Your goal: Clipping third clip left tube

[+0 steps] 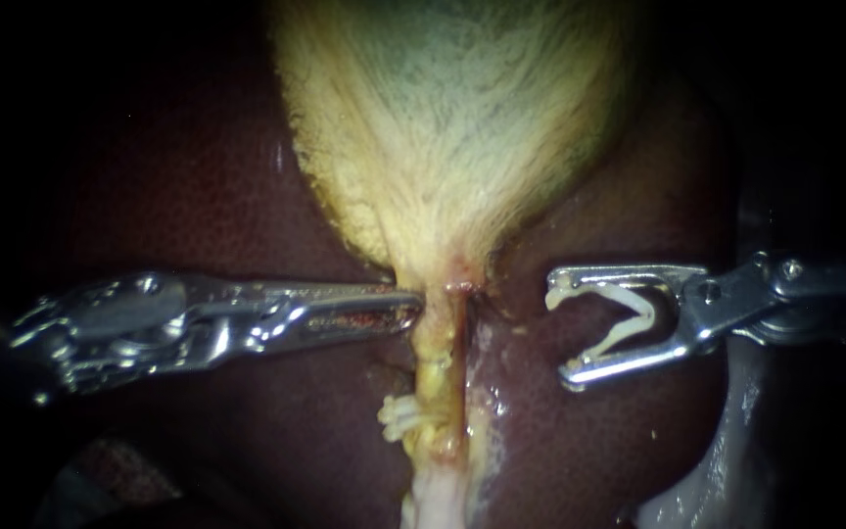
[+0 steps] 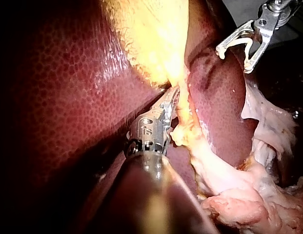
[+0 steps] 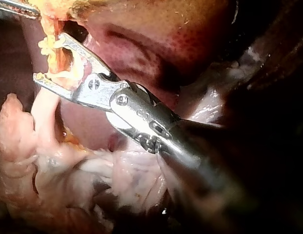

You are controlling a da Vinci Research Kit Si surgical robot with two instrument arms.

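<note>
Pinching the tube (image 1: 438,362) just under the tapering neck of the gallbladder (image 1: 452,108), the left instrument (image 1: 413,312) is reaching in from the left across the dark liver (image 1: 198,196). Its jaws are lying almost together, and only a thin reddish slit is showing between them where they are meeting the tissue. The left wrist view is showing the same hold, with the jaw tips buried in the yellow strand.

The right instrument (image 1: 558,331) is hanging over the liver lobe on the tube's right side, near the tube but clearly apart from it. Its jaws are standing wide and are carrying a white clip (image 1: 650,309), still spread, with one leg lying along each jaw and its mouth facing the tube.

The tube is running straight down from the gallbladder along the groove between the two liver lobes, yellowish above and turning pale and whitish toward the liver's lower edge. Farther down, what looks like a lumpy applied clip (image 1: 401,416) is sticking out from the tube's left side, well below the left instrument's hold.
</note>
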